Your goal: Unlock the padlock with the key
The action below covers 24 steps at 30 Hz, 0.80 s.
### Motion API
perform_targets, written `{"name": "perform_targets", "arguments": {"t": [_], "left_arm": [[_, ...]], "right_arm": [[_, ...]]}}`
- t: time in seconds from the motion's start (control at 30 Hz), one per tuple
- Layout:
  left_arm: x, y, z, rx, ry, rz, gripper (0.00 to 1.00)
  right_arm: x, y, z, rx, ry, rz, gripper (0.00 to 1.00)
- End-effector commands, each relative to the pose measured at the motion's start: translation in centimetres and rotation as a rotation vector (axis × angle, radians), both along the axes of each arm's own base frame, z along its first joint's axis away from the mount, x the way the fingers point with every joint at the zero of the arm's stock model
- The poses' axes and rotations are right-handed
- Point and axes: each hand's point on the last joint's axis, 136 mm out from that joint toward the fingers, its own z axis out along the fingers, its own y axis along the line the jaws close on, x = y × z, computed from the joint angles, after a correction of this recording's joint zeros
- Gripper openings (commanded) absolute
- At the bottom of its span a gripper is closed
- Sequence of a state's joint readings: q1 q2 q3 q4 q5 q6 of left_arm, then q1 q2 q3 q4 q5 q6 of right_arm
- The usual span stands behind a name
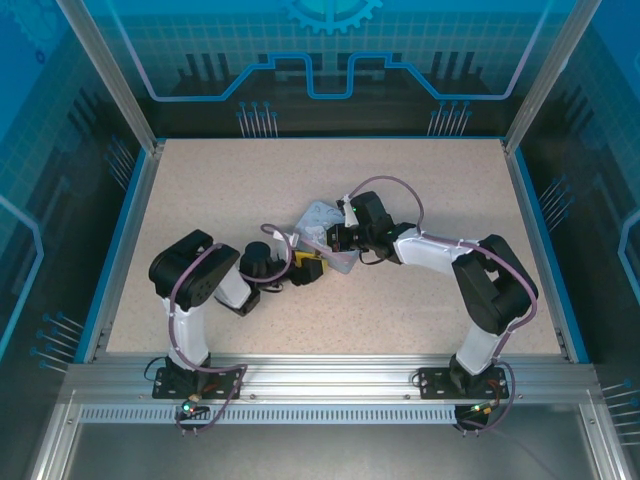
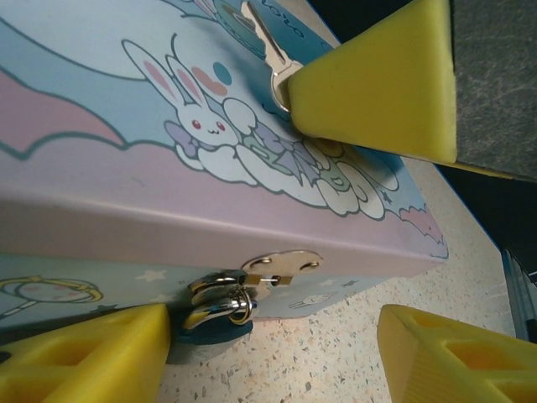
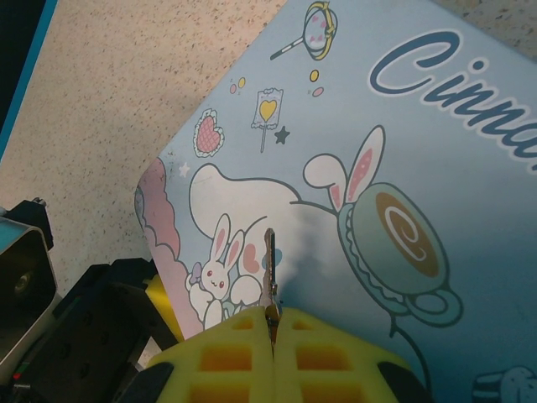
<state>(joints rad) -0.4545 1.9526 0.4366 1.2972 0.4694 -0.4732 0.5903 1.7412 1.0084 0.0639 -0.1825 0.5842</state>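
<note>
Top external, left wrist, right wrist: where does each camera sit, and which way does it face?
Top external: high behind the bases, looking down on the table; both arms show, meeting at the tin.
Left wrist: low, facing the tin's front side and the padlock; the open left pincer shows at the bottom.
Right wrist: above the lid, looking down; the right pincer is shut on the key.
Shared: both wrist views show the key over the lid.

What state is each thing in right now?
pale blue tin: lid closed
padlock: shut, shackle through the tin's hasp
key: clamped by its head, blade sticking out, not in the padlock
left end effector: open, facing the padlock
right end effector: shut on the key
</note>
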Motion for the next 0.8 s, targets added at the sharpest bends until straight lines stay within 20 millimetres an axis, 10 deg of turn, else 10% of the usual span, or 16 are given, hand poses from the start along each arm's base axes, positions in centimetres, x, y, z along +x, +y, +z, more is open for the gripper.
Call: {"name": "perform_targets", "arguments": {"t": [0.0, 0.77], "left_arm": [[-1.8, -1.2, -2.7, 0.031, 0.124, -0.074, 0.65], [0.5, -0.9, -4.3, 0.187, 0.019, 0.116, 0.51]], "right_arm": [[-2.9, -0.9, -4.3, -0.099, 0.153, 0.011, 0.0], [-3.5, -1.1, -4.3, -0.116, 0.15, 0.0, 0.0]]}}
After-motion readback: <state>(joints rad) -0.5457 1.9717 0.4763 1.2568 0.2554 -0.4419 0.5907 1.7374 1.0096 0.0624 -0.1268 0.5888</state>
